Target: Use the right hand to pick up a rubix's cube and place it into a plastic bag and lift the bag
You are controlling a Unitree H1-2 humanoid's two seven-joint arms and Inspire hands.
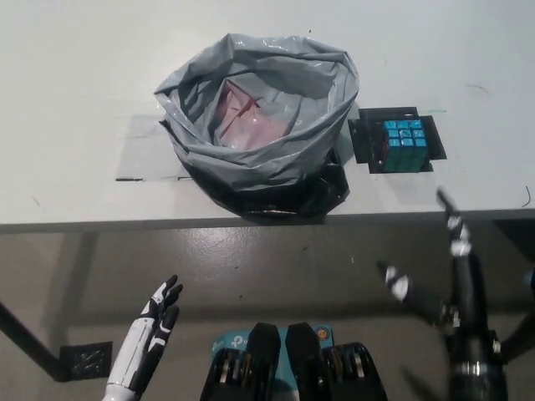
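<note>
1. My black right hand [435,267] is raised in front of the near edge of the white surface [67,175], fingers spread wide and holding nothing.
2. The small turquoise-faced Rubik's cube [404,144] sits on a black square mat [364,144], just beside the crumpled grey plastic bag [276,125], whose mouth gapes open.
3. I judge the reach comes first: move forward over the edge, then descend on the cube from above.
4. I should close on opposite faces, keeping away from the bag's rim.
5. My white left hand [150,338] rests low, fingers straight and empty.
</note>
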